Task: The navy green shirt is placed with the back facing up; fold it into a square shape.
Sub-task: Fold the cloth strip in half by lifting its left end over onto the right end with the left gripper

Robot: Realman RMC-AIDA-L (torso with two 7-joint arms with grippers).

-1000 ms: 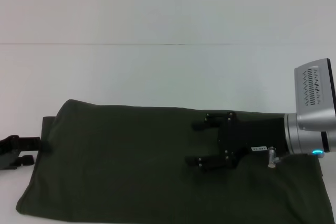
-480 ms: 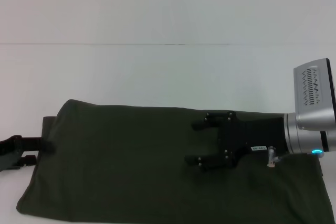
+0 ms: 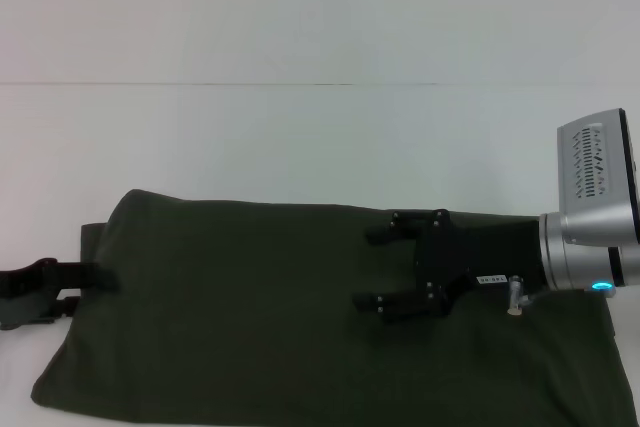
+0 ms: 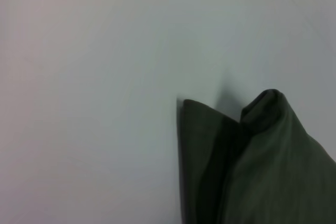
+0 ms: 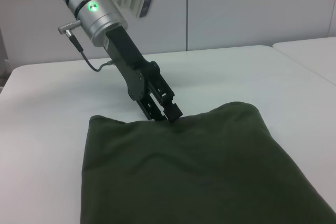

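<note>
Navy green shirt [image 3: 260, 317] lies flat on the white surface [image 3: 300, 137], folded into a long band that runs along the near edge from the left side to the right side. Plain fabric faces up; no lettering visible. Its left end is doubled over, with a second layer showing under the top one in the left wrist view [image 4: 252, 166].

Left gripper [image 3: 95, 275] sits at the shirt's left edge, low against the surface. In the right wrist view its black fingers [image 5: 167, 109] come down on the cloth edge with their tips held apart and touching the fabric; whether cloth lies between them cannot be told. The silver wrist above shows a green light.

Right gripper [image 3: 368, 269] hangs over the right half of the shirt, pointing toward the left side. Its two black fingers [image 3: 385, 237] are spread well apart, one toward the far edge of the cloth and one nearer, with nothing between them. Whether the tips touch the fabric cannot be told. The silver wrist behind it shows a blue light and reaches out past the shirt's right end.
</note>
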